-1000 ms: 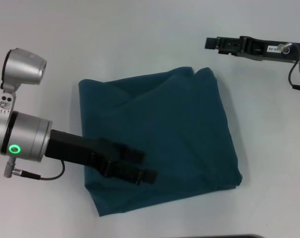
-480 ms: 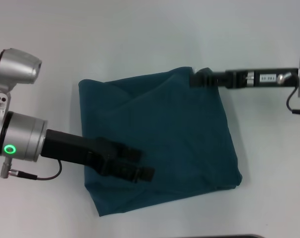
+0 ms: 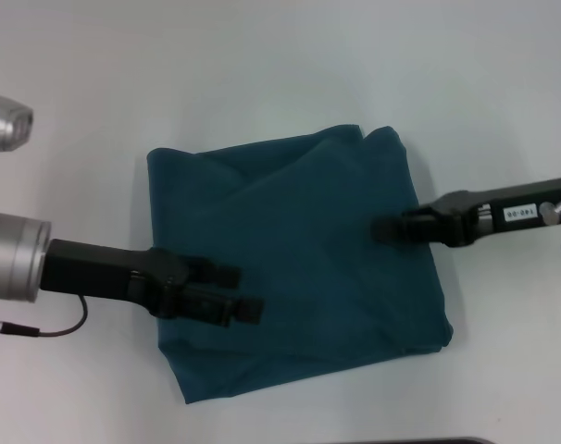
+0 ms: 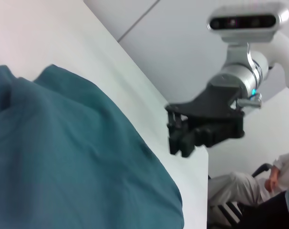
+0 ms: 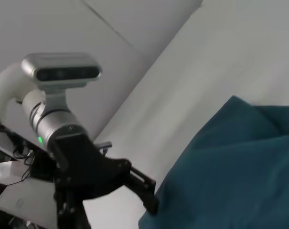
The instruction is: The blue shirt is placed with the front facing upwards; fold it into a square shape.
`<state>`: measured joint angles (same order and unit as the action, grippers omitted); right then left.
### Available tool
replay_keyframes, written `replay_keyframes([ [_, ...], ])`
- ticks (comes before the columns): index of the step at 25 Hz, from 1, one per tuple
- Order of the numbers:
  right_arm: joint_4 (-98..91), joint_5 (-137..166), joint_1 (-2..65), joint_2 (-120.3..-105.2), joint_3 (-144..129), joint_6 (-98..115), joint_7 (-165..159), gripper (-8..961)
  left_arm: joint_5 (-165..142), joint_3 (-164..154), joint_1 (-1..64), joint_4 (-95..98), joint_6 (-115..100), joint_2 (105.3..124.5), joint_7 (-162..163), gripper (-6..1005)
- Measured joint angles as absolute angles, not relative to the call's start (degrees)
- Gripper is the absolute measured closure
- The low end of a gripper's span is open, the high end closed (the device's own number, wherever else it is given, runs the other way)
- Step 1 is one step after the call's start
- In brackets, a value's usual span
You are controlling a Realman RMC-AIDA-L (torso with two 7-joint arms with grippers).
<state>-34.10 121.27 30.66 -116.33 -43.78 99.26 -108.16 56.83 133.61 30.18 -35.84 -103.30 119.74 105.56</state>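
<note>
Nearest us, low in the head view, the shirt (image 3: pixel 299 268) lies on the white counter (image 3: pixel 262 74) already folded into a rough square, no print showing, its bottom edge close to the frame's lower border. Our left hand (image 3: pixel 234 291) sits over the lower-left part of the cloth with its fingers narrowly parted and holding nothing; it has drawn back toward the left edge over the last second. Farther up, at right centre, our right hand (image 3: pixel 380 228) now hovers over the shirt's right side, having swung down from the upper right, beyond the far corner; we cannot tell whether it is parted or closed. We judge the fold nearly complete, with only tidying left.
</note>
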Motion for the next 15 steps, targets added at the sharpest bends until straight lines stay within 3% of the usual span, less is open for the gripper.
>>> replay_keyframes([
  [4,-34.11,121.3,29.73,-115.54,-43.38,101.0,-108.5,857,56.87,134.45,29.98,-35.87,-104.68,119.3,104.96,56],
  [14,-33.51,121.26,27.03,-112.84,-39.34,101.71,-112.31,802,56.82,135.96,29.47,-36.57,-107.29,118.52,104.76,62],
  [15,-33.5,121.27,26.8,-112.68,-39.37,101.36,-112.9,762,56.75,135.97,29.46,-36.56,-107.28,118.52,104.75,63],
])
